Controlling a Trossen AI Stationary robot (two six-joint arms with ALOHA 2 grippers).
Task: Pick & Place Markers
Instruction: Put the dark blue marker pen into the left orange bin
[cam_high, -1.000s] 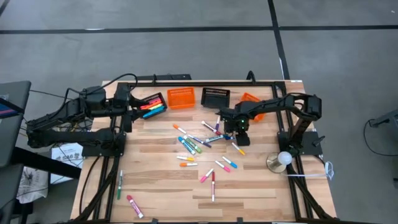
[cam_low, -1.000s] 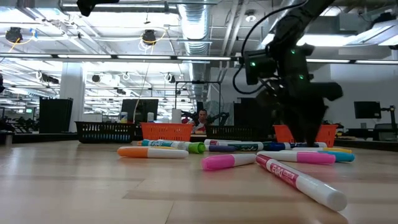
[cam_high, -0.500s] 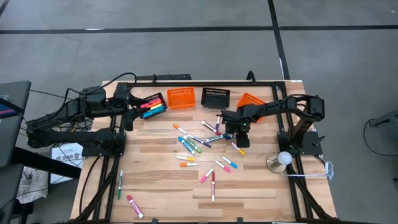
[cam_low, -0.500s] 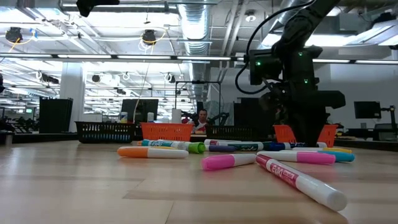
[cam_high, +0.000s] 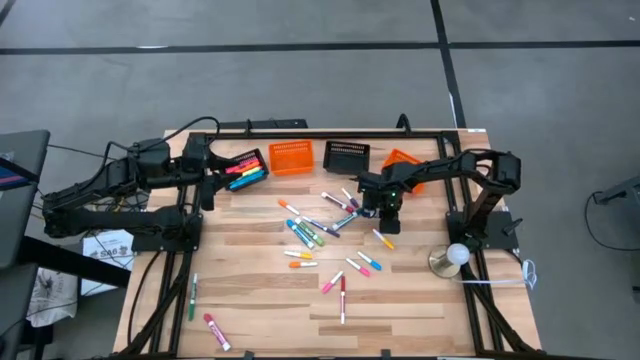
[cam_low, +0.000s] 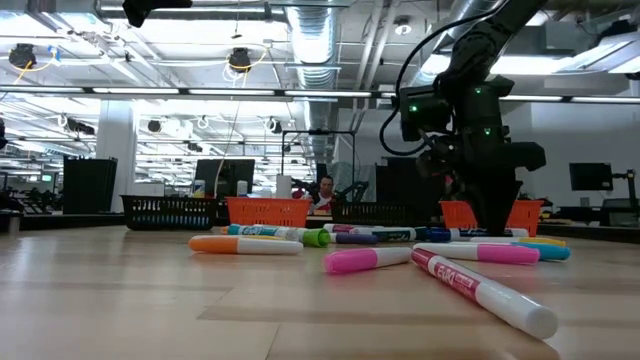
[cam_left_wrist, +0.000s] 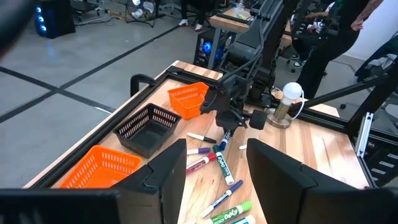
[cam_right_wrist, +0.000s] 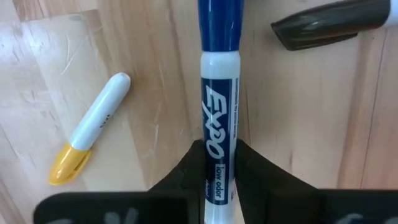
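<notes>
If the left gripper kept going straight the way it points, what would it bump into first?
Probably the right arm, across the table; depth is hard to judge.

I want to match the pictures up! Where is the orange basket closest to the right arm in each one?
High view: the orange basket sits at the table's far edge, partly under the right arm.
Low view: far back, right of centre, behind that arm.
Left wrist view: upper middle, beside the arm.
Right wrist view: not in it.
Shared landmark: the right gripper, pinching a blue marker.
</notes>
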